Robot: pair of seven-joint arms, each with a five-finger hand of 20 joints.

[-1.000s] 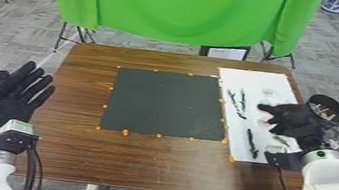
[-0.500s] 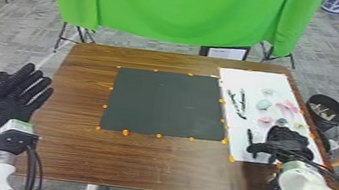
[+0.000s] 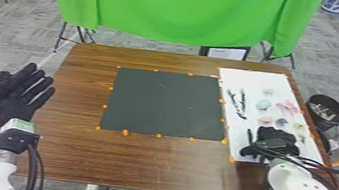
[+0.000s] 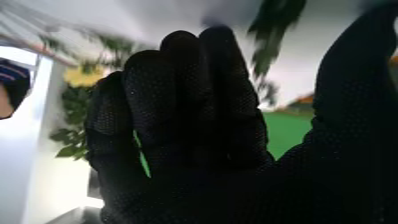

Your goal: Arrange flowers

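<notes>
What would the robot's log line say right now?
Arrange flowers | right hand: partly closed, over near end of white sheet | left hand: open, left of table | pink flower: on sheet

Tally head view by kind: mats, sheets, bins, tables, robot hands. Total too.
Black mat: 1
White sheet: 1
Black bin: 1
Brown table: 1
Robot hands: 2 (left hand, right hand)
Total: 6
</notes>
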